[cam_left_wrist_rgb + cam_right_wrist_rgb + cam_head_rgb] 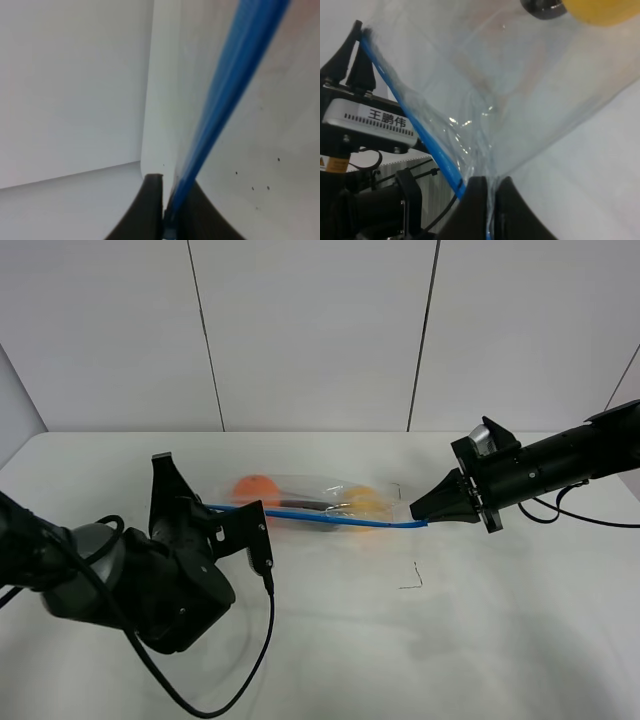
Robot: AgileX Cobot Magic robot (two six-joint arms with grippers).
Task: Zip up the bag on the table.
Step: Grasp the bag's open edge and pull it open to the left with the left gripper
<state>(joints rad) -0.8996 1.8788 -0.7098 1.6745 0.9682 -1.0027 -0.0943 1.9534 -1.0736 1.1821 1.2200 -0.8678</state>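
Note:
The clear bag [310,502] lies on the white table [400,640] with an orange [256,487], a dark eggplant [305,503] and a yellow pear [365,502] inside. Its blue zipper strip [330,520] is stretched taut between both grippers. My left gripper [214,510] is shut on the strip's left end; the strip [225,95] runs from between its fingers [150,210]. My right gripper [424,516] is shut on the strip's right end; in the right wrist view the strip [415,130] and crinkled plastic [510,100] pass between its fingers [472,210], with the pear [602,10] beyond.
A small thin dark mark [412,580] lies on the table in front of the bag. White wall panels [310,330] stand behind the table's far edge. A black cable [255,650] hangs from the left arm over the table's front.

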